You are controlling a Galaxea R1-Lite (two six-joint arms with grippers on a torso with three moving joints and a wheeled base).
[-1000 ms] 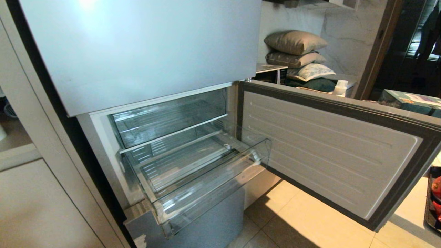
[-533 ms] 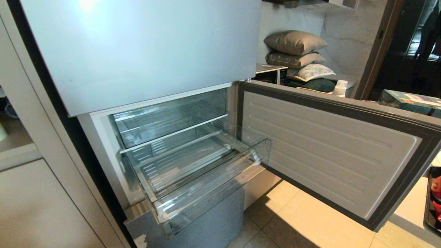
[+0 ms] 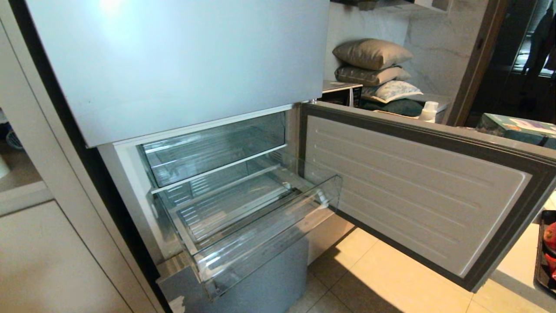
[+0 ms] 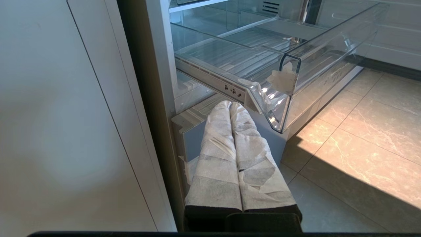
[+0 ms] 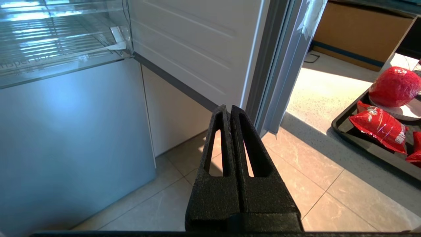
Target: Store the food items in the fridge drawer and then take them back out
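The fridge drawer (image 3: pixel 260 226) is pulled out of the fridge and holds nothing; its ribbed floor and clear front (image 4: pixel 315 56) show in the left wrist view. The food items lie on a black tray (image 5: pixel 360 141) on a low ledge to the right: a glossy red ball (image 5: pixel 394 86) and a crinkly red packet (image 5: pixel 381 126). My left gripper (image 4: pixel 230 104), wrapped in white, hangs shut and empty low beside the drawer's left corner. Below the open door's edge my black right gripper (image 5: pixel 228 108) is shut and empty, left of the tray. Neither arm shows in the head view.
The fridge door (image 3: pixel 412 187) stands wide open to the right, between the drawer and the tray (image 3: pixel 541 261). A closed grey lower door (image 5: pixel 65 138) sits under the drawer. Pale cabinets (image 3: pixel 52 261) flank the fridge on the left. Tiled floor (image 3: pixel 369 278) lies below.
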